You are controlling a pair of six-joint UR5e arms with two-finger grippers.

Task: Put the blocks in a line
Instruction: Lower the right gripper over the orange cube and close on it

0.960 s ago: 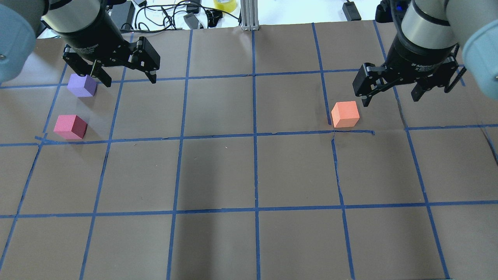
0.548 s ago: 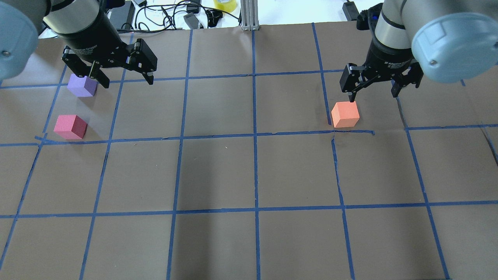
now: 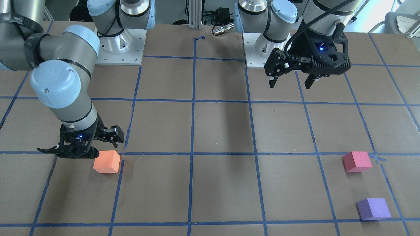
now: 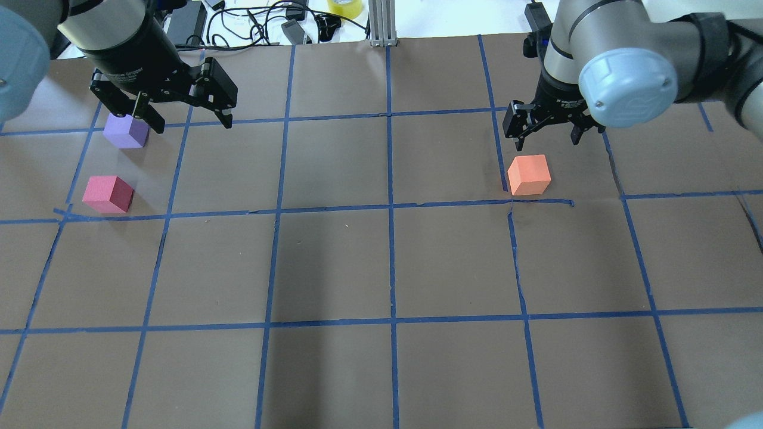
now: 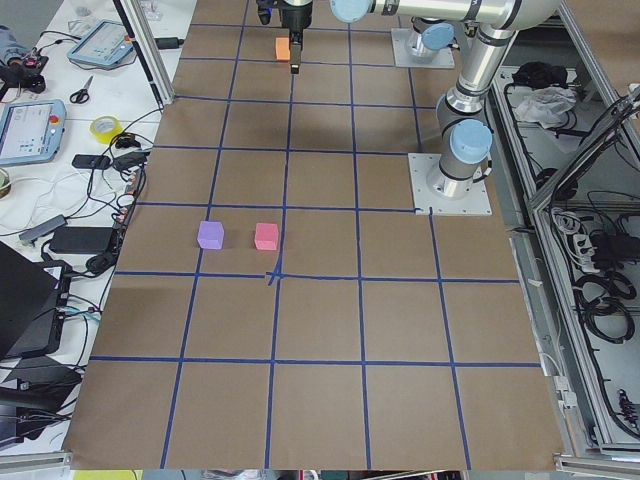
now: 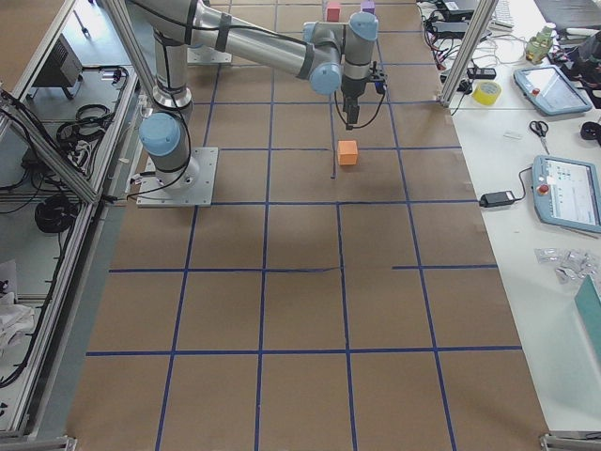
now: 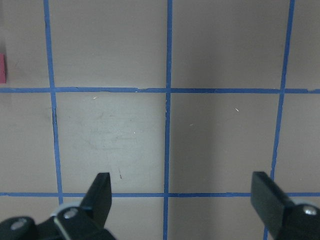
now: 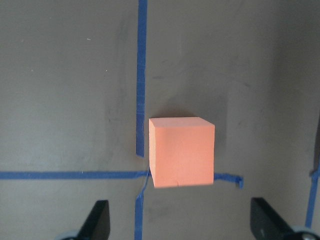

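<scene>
The right claw (image 4: 548,142), spread wide, hangs beside the orange block (image 4: 528,174) toward the surface's (image 4: 357,268) far-right corner, probably lining up a grasp. The left claw (image 4: 194,125), wide and empty, hovers high over the table, well away from the purple block (image 4: 126,130) and pink block (image 4: 108,193) by the left edge.

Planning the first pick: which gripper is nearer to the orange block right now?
Right. The right gripper hovers open roughly above the orange block; the left gripper hangs open far off toward the robot's left.
</scene>
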